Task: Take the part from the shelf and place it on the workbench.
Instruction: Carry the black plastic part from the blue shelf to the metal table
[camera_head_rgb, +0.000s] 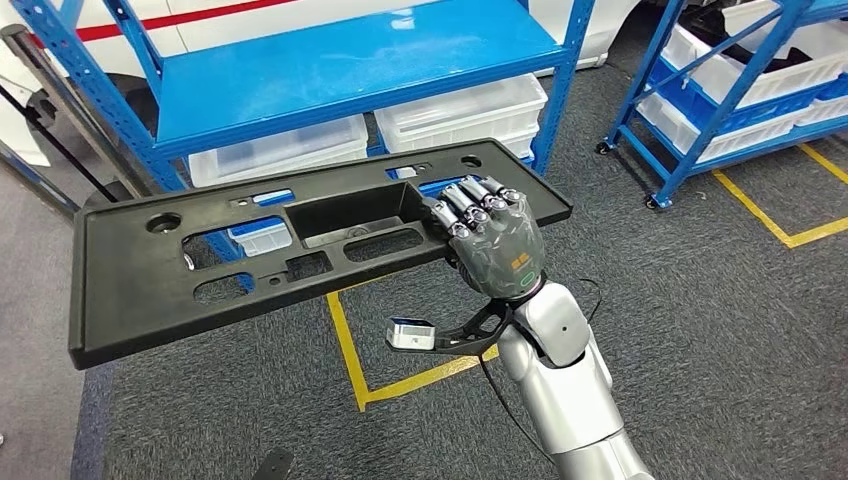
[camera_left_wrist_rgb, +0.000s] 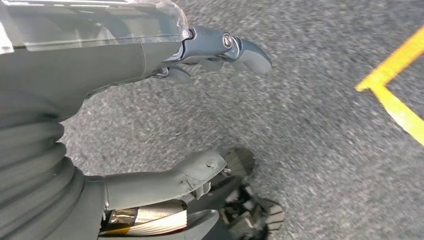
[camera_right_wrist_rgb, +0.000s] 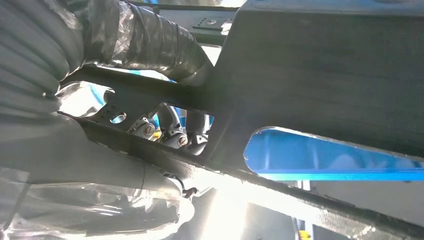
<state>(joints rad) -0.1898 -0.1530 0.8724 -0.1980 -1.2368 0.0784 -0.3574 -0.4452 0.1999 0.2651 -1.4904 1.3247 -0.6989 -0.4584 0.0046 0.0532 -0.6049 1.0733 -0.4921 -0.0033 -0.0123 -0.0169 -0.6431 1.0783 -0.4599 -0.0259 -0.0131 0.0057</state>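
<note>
- The floor is dark grey carpet with yellow tape lines marking out boxes. The left wrist view shows the same carpet and another bit of yellow tape.
- Straight ahead there's a blue shelf on blue steel posts, and its top board looks bare from here. A second blue shelf sits off near the right edge of the head view, on small wheels, loaded with white bins.
- The part is a long flat black plastic panel with a pile of cutouts and a recessed pocket in the middle. It's up in the air in front of the first shelf, roughly level, tipped a bit so its left end sits lower and nearer the camera. It's off the shelf and isn't resting on anything.
- Clear plastic bins are tucked under the first shelf, side by side, visible behind and through the panel's holes.
- The right hand has the part gripped near its right-hand end, fingers hooked into the cutout right of the recess. From the right wrist view you can see the fingers poking through a cutout from underneath.
- The left hand hangs over the carpet with nothing in it, thumb and fingers apart.
</note>
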